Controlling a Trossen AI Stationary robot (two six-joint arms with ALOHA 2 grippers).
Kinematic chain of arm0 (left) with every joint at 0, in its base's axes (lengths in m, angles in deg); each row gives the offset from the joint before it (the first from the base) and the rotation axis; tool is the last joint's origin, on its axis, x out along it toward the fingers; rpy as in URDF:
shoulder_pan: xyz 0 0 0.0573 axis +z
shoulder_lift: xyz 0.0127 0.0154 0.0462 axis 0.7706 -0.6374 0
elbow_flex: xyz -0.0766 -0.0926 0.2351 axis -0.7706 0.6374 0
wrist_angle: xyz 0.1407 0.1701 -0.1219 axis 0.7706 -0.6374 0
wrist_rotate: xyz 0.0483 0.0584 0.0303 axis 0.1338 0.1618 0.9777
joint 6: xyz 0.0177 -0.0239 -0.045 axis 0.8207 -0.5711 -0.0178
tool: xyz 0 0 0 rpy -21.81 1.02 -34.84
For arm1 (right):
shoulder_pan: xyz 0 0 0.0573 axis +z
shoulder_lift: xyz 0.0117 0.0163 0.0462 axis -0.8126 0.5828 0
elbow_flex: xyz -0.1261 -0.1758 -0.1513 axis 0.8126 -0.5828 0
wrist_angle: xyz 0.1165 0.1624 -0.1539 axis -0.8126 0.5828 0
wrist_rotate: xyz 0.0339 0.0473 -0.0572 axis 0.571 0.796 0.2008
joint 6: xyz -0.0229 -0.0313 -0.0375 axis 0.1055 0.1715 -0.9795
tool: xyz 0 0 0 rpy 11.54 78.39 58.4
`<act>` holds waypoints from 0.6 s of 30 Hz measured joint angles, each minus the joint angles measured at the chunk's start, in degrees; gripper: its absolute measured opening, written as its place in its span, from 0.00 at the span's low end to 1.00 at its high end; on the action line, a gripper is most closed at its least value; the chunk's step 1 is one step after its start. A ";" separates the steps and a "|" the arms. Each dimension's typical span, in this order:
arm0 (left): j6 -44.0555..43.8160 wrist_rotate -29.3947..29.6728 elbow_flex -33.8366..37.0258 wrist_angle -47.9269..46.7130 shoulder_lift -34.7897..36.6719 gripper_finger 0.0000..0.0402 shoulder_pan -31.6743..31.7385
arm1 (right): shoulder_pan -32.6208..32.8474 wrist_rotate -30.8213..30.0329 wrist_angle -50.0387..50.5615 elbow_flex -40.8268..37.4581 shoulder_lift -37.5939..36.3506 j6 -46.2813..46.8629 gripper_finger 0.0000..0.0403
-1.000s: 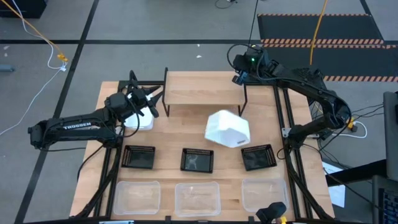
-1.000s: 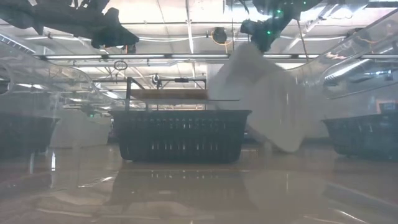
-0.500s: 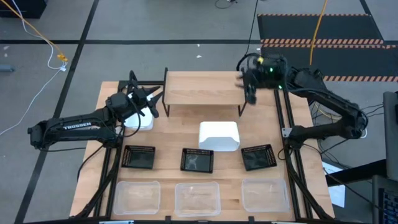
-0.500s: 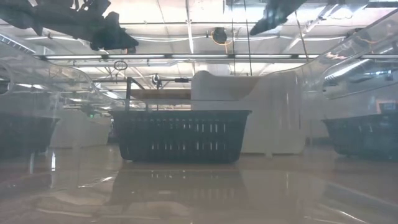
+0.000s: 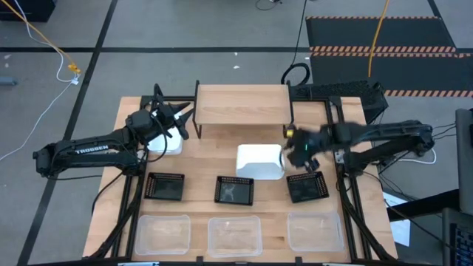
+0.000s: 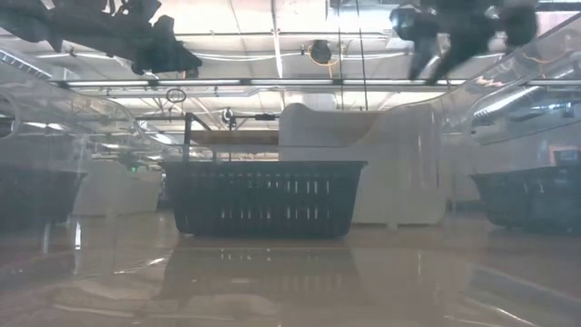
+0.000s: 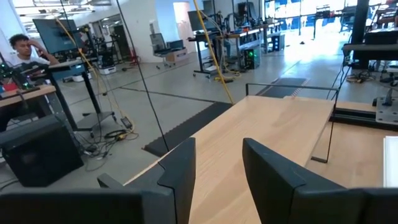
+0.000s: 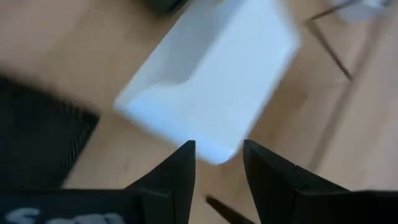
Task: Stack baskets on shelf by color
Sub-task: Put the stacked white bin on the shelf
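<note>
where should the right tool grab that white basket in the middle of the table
The white basket has its open side showing, so a rim is offered. Likely best: come straight down with the right tool and pinch one side wall at the rim.

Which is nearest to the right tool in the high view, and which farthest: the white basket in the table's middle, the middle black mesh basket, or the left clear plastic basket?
From the right tool:
1. Opaque white basket, just beside the tool, mid-table.
2. Middle black mesh basket, in the row in front of it.
3. Left clear plastic basket, at the front left corner.
</note>
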State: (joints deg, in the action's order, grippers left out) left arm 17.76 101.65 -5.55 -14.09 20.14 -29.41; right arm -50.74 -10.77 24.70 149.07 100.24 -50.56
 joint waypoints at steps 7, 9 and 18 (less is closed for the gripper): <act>-1.76 -0.01 0.00 -1.04 0.00 0.34 0.00 | 14.84 -25.90 -1.22 -8.37 0.75 -7.37 0.32; -3.09 -0.03 0.00 -1.33 0.00 0.34 -0.02 | 18.22 -27.14 -2.18 -8.37 1.25 -6.90 0.32; -12.40 -0.04 0.00 -6.81 0.00 0.34 -2.88 | 27.01 -20.25 -4.45 -7.89 6.41 -6.19 0.32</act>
State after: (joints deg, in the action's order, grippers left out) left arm 5.36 101.61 -5.55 -20.90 20.14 -32.30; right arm -23.73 -31.02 20.25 141.18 106.64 -56.76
